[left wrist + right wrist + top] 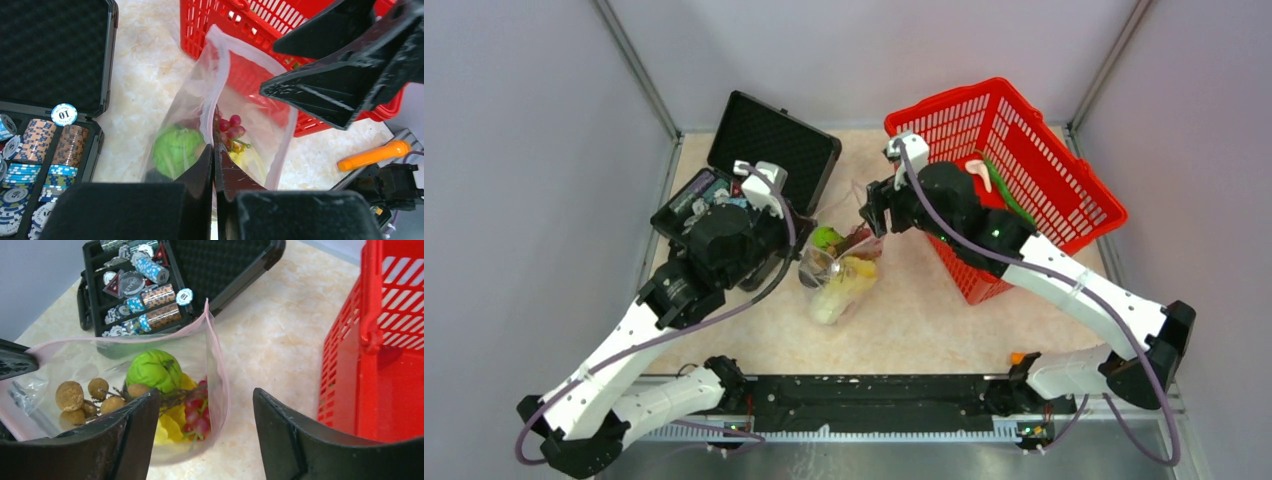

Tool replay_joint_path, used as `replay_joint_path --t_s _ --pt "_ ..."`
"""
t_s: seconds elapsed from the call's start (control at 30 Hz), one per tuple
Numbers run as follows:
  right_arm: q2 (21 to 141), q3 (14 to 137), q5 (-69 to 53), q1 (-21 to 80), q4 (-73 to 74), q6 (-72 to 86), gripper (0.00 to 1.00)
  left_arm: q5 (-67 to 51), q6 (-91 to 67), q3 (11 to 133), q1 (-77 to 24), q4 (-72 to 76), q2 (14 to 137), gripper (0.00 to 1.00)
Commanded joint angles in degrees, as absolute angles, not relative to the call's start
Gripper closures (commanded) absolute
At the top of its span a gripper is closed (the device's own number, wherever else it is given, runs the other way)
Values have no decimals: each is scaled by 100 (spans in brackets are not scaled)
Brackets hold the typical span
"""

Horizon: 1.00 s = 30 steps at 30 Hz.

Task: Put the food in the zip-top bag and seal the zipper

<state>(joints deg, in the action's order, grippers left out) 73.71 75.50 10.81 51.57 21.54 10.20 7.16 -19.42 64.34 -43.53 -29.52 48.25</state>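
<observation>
Nearest you, the left gripper [215, 149] has its jaws clenched on the thin pale pink zipper strip [220, 65] of the clear crinkly zip-top bag [75, 356]. The bag sits mid-bench [280, 340] w/ green pear-like fruit [152, 370], red-purple grapes [197, 415] & brown bits [70, 395] inside. Just beyond, the right gripper [204, 392] has its jaws released, holding nothing. Risk: the mouth gapes, so a one-sided hold could tip food out or misalign the strip. The red plastic basket [395, 365] behind is a snag hazard.

The left arm [619, 350] and right arm [1064, 285] have white shells, black joints, purple cables and black wedge-shaped claw fingers [300, 440].
</observation>
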Motion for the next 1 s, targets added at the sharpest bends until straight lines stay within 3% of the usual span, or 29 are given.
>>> replay_joint_path --t_s 0.0,0.17,0.3,0.43,0.57,0.8,0.83,0.87,0.97 --pt "7000 8148 848 4859 2222 995 27 985 -1757 6729 -4333 -2577 5158 100" --pt "6348 8299 1548 4579 2470 705 25 1339 -1648 6889 -4320 -2620 5470 100" --pt "6021 8151 1368 3253 2317 744 25 1165 -1447 7023 -4307 -2475 5661 100" --pt "7026 8810 801 1796 3506 965 26 899 -1215 7215 -4290 -2441 5830 100" --pt "8071 8983 1653 1491 4353 938 22 913 -1245 7255 -4263 -2520 5870 100" --pt "8417 8632 927 1064 4306 1185 26 852 -1292 6925 -4247 -2411 5727 100" --pt "8234 8512 519 1066 4060 1194 26 865 -1285 6895 -4245 -2402 5741 94" --pt "8008 8349 122 1068 3765 1185 26 886 -1254 6885 -4241 -2400 5766 78" --pt "7253 7903 -918 1069 2879 1354 26 910 -1237 6924 -4220 -2400 5883 68"
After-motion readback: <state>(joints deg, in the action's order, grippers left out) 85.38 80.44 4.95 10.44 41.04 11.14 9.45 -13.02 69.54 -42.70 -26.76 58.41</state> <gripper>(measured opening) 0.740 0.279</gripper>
